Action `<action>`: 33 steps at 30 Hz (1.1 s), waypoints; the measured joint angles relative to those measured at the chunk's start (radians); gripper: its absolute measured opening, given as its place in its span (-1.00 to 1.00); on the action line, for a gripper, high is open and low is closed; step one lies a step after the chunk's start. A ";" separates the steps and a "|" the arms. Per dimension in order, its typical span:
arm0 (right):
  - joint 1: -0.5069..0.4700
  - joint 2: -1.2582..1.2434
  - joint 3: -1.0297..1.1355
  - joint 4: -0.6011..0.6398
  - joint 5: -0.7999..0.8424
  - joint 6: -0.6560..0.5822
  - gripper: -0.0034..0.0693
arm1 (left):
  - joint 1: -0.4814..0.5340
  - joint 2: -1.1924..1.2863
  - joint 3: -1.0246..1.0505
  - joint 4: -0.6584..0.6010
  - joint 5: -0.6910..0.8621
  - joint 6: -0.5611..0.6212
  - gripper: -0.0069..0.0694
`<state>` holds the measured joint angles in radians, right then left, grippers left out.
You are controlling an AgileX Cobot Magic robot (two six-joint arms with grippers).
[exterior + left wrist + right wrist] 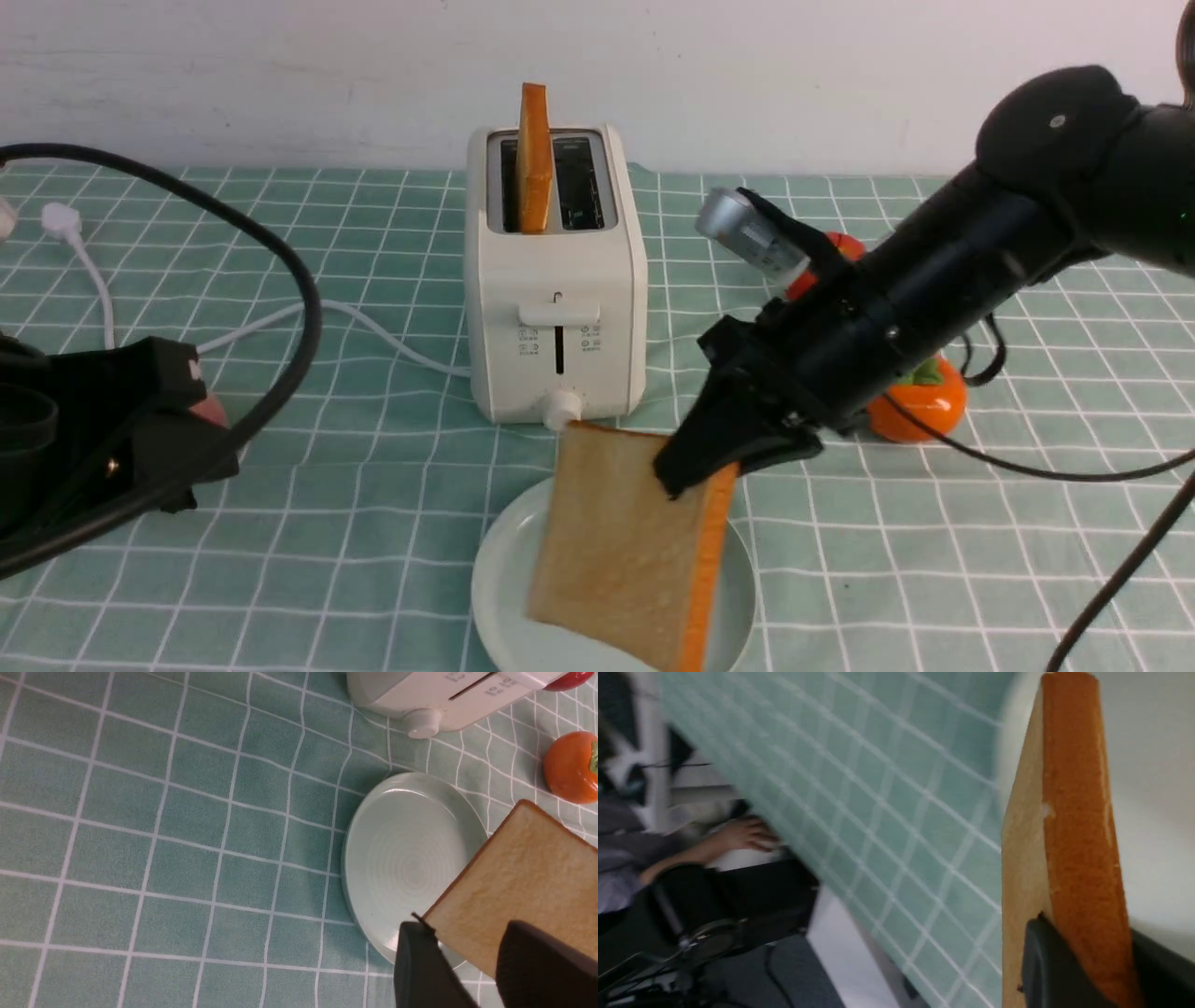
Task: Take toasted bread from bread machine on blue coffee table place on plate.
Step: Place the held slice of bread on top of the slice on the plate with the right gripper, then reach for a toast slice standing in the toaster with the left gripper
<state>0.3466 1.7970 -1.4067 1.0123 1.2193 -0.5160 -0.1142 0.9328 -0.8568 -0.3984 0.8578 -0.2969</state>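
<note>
On the green gridded table [280, 579], the front view shows the toaster [555, 308] by the far edge with one slice [533, 159] upright in it, the right gripper [693, 474] clamping a second slice [621, 551] tilted over the near-edge plate [499, 579], and the left gripper [198, 429] at the left edge, its spread unclear; the left wrist view shows that slice overlapping the plate's rim; the right wrist view shows black fingers [1045, 966] pinching its crust.

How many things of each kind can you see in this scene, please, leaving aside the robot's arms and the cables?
Toast slices: 2, the slotted slice and the held slice
Toaster: 1
Plate: 1
Round fruits: 3, the orange fruit, the red fruit and the pink fruit
Total: 7
</note>
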 joint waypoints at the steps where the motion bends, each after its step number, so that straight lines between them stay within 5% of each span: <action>1: 0.001 0.000 0.002 0.008 -0.002 -0.020 -0.61 | 0.000 0.000 0.000 0.000 0.001 0.000 -0.19; 7: 0.006 0.051 0.005 0.095 -0.089 -0.075 -0.61 | 0.000 0.000 0.000 -0.001 0.001 0.000 -0.19; 12: 0.007 0.122 0.005 0.005 -0.133 -0.045 -0.46 | 0.000 0.000 0.000 -0.003 0.001 0.000 -0.19; 18: -0.010 0.142 0.007 -0.107 -0.169 0.004 0.19 | 0.000 0.000 0.000 -0.006 -0.023 0.000 -0.19; 22: -0.057 0.085 0.007 -0.166 -0.170 0.012 0.81 | 0.000 0.000 -0.001 -0.021 -0.110 0.000 -0.19; 25: -0.099 0.011 0.009 -0.192 -0.170 0.034 0.94 | 0.000 0.017 -0.028 -0.034 -0.128 0.005 -0.15; 30: -0.128 -0.145 0.009 -0.251 -0.165 0.104 0.90 | 0.000 0.115 -0.173 -0.082 -0.078 0.099 -0.12; 33: -0.082 -0.256 0.018 -0.315 -0.133 0.148 0.70 | 0.000 0.249 -0.344 -0.200 -0.007 0.202 -0.12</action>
<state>0.2645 1.5412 -1.3890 0.6969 1.0865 -0.3682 -0.1142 1.1816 -1.2011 -0.5982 0.8511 -0.0952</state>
